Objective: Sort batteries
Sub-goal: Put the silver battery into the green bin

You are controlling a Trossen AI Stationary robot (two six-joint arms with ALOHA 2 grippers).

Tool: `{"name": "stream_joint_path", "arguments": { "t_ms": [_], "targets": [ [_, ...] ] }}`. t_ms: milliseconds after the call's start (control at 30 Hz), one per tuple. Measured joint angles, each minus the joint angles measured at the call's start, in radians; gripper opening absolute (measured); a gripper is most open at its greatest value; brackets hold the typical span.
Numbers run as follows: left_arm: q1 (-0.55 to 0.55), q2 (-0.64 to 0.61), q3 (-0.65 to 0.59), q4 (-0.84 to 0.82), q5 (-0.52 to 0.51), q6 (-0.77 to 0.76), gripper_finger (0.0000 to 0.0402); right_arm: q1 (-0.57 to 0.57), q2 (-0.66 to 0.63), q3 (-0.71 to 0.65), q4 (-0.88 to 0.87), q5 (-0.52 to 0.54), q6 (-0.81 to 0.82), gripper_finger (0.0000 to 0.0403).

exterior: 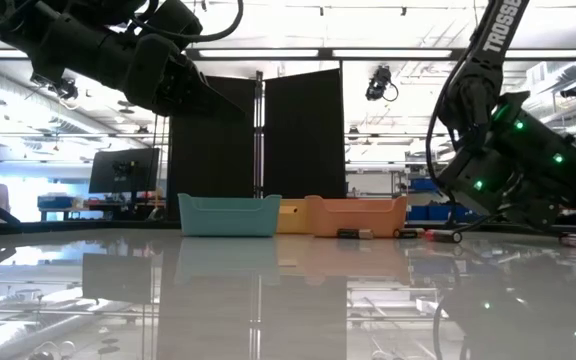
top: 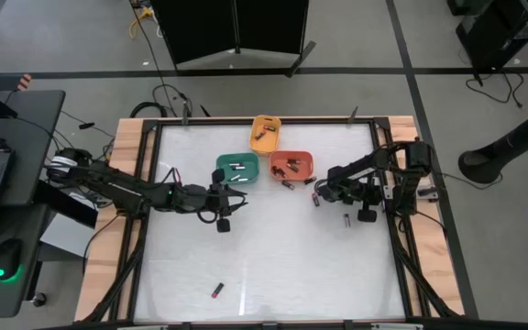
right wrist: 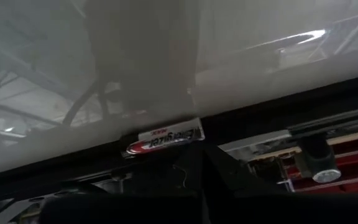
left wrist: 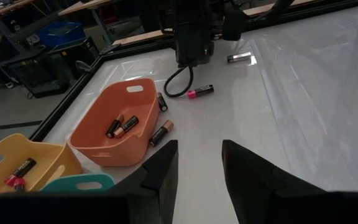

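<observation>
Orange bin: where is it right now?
In the high view the orange bin sits mid-table toward the far edge, right of the teal bin, just below the yellow bin.

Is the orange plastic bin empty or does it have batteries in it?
Not empty: the orange plastic bin holds dark copper-tipped batteries, seen in the left wrist view.

Left arm reaches in from the tabletop's left edge toward centre, left gripper (top: 230, 194) raised, fingers (left wrist: 160, 171) parted, nothing between them. Right arm folded near the right edge, right gripper (top: 320, 194) low, fingers closed.
</observation>
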Motion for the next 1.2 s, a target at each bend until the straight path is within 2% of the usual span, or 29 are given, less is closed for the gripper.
{"name": "stream_joint_path", "arguments": {
  "t_ms": [433,767,967,1200],
  "targets": [
    [-0.019,0.0,0.0,0.0,0.0,-0.001,0.0131,-0.026,0.003,-0.013,0.02,-0.031,0.0,0.0011],
    [-0.02,0.0,0.001,0.0,-0.004,-0.001,0.0131,-0.061,0.168,0.001,-0.042,-0.004,0.001,0.0011],
    [-0.024,0.0,0.001,0.01,-0.021,-0.001,0.0131,-0.024,0.08,0.03,0.013,-0.005,0.009,0.0011],
    [-0.026,0.0,0.001,0.008,-0.022,-0.001,0.0131,0.017,0.011,0.033,0.068,-0.067,0.011,0.0011]
  ]
}}
